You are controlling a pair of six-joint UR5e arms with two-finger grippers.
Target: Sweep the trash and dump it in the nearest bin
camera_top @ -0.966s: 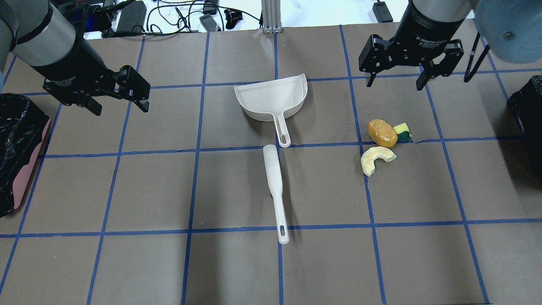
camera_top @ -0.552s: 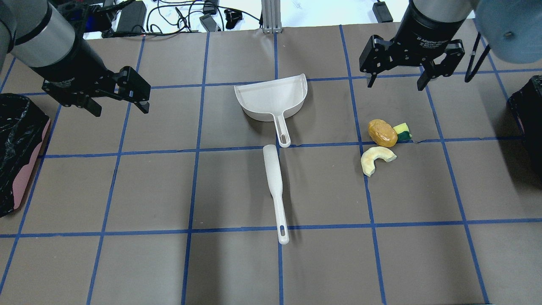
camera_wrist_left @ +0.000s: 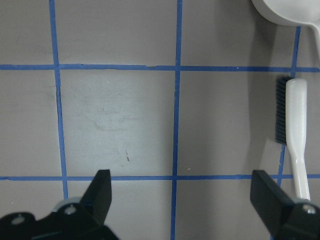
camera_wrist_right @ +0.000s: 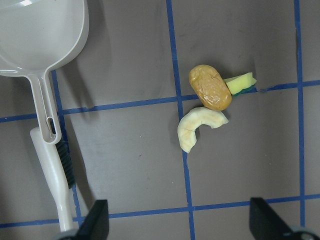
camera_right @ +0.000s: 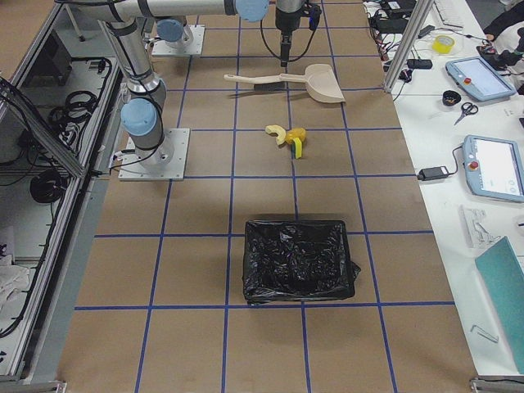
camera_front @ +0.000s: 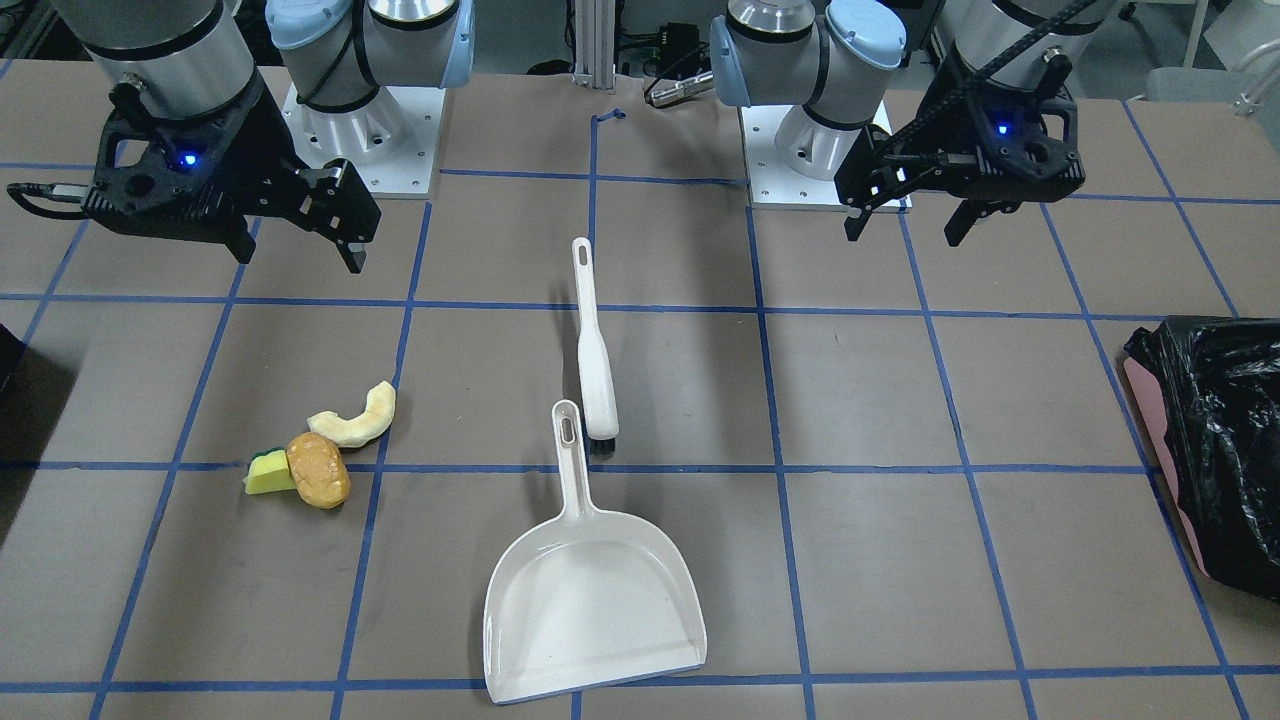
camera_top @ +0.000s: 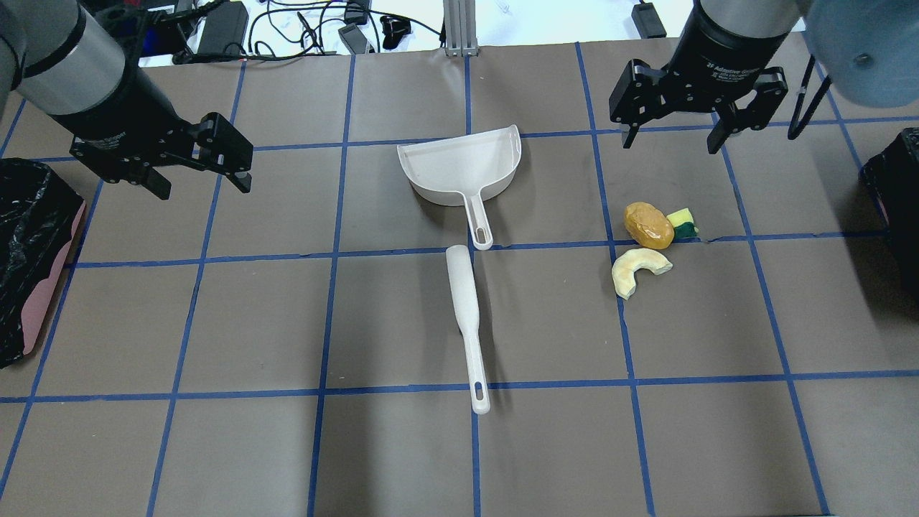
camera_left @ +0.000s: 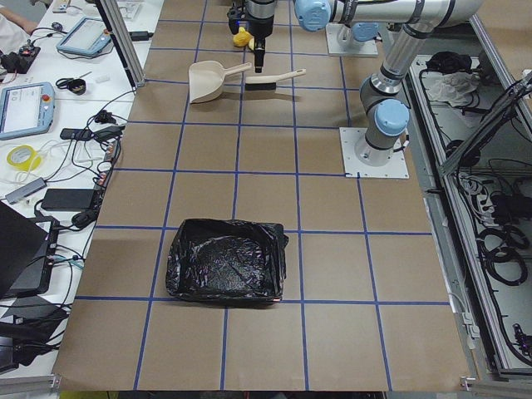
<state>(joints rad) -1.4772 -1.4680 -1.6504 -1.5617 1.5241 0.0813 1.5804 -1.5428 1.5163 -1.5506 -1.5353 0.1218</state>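
**Brown bench [camera_top: 215,323], both end effectors spread wide, trash out toward three o'clock**

Blue tape grids the paper cover. Taking the overhead view as my clock, my left end effector [camera_top: 202,185] hangs above the surface at ten o'clock, fingers far apart and holding nothing. My right end effector [camera_top: 670,142] hangs at two o'clock, just as wide and unloaded.

The trash sits below it, toward three o'clock. The orange-brown lump [camera_top: 648,225] touches the yellow-and-green wedge [camera_top: 682,221], with the pale curved slice [camera_top: 635,269] close against the lump at its six o'clock.

At centre lie the white dustpan [camera_top: 459,169] and white brush [camera_top: 465,316], handle end just beside brush head, between my left end effector and the trash. Black-lined bins stand at nine [camera_top: 29,266] and three o'clock [camera_top: 894,194].
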